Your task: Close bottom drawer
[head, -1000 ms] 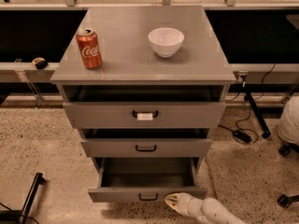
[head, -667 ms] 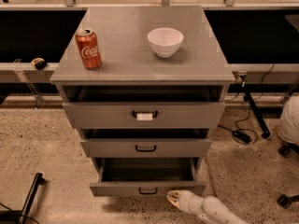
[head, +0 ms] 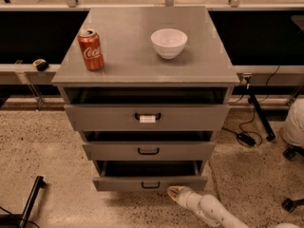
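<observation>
The bottom drawer (head: 150, 183) is the lowest of three grey drawers in the cabinet, with a plain flat front and a small black loop handle. It stands out only a little from the cabinet, with a narrow dark gap above its front. My gripper (head: 174, 192) is at the end of the white arm that comes in from the lower right. Its tip is right at the drawer's front, just right of the handle and near the lower edge.
A red cola can (head: 90, 49) and a white bowl (head: 169, 42) stand on the cabinet top (head: 142, 70). The top drawer (head: 147, 117) has a white tag on its handle; the middle drawer (head: 148, 150) is below it. Cables (head: 247, 139) lie on the speckled floor at right. A black bar (head: 31, 201) lies at lower left.
The bottom drawer has slid back into the cabinet; much less of its tray shows. My gripper has moved forward with its front.
</observation>
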`<state>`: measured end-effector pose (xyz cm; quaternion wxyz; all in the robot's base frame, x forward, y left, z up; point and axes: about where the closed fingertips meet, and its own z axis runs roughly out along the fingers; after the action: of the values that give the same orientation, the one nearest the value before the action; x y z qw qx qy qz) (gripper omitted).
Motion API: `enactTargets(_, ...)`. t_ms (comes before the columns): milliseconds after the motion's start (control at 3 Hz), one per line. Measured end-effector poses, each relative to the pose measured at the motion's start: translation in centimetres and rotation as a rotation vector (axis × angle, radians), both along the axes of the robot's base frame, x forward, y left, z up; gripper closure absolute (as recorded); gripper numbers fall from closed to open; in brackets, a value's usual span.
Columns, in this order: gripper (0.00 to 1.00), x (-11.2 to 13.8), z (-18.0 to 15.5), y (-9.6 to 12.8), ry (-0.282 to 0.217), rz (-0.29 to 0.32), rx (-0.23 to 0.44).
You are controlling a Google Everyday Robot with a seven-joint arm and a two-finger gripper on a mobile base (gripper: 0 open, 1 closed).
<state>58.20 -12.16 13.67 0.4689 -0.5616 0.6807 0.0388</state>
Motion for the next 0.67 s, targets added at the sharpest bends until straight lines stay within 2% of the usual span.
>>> enactTargets(333,1.00,3.1,0.6,0.2,-0.019,-0.038,-0.009)
enactTargets(667,1.00,6.7,1.1,-0.4,-0.024,-0.081,0.014)
